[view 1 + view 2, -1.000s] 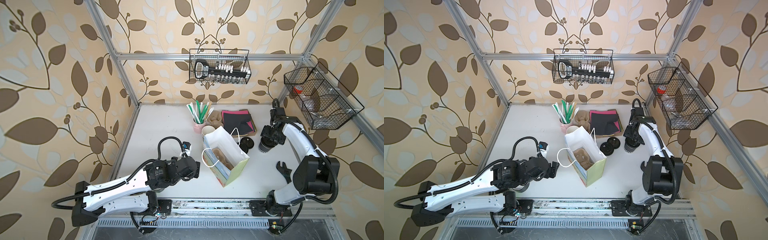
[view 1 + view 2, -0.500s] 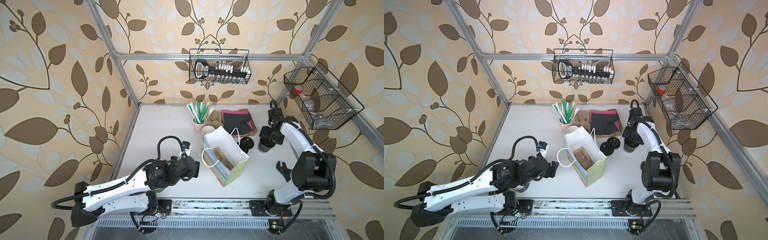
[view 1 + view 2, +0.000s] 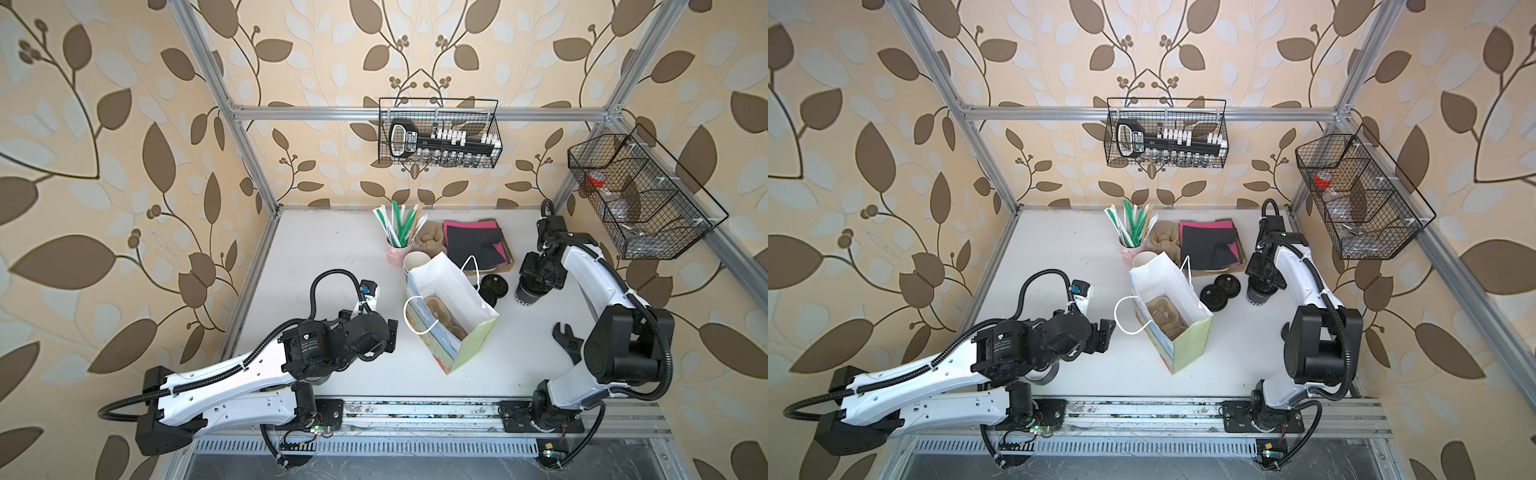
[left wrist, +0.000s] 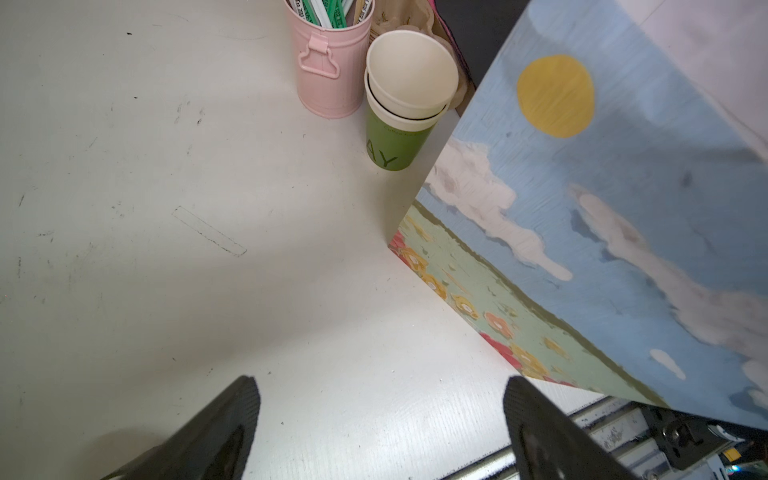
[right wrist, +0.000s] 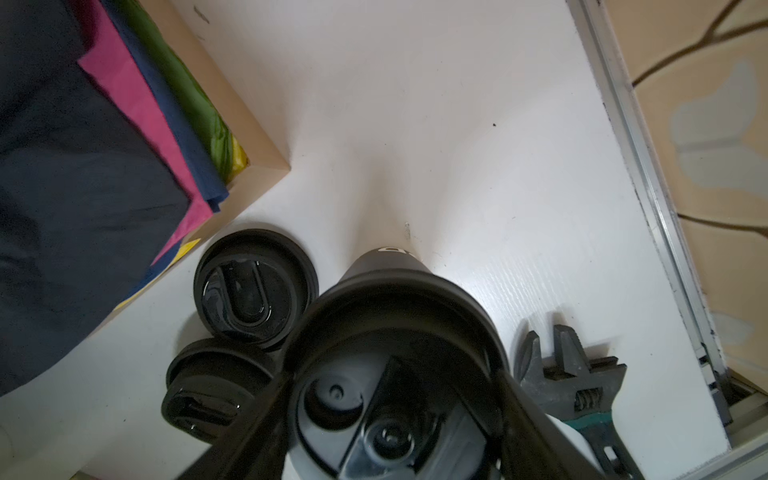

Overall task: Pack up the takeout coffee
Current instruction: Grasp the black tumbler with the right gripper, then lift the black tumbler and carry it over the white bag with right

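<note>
Right gripper (image 3: 538, 277) straddles the takeout coffee (image 3: 530, 294) right of the bag (image 3: 478, 343).
Its fingers (image 5: 249, 432) flank the black lid (image 5: 395, 316); whether they press it I cannot tell. Left gripper (image 4: 380, 399) hangs spread wide, left of the bag.

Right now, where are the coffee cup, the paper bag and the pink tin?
coffee cup (image 3: 524, 296), in a top view, on its dark side wall.
paper bag (image 3: 442, 276), in a top view, on its white inner wall.
pink tin (image 4: 345, 83), left wrist view, on its ribbed side.
</note>
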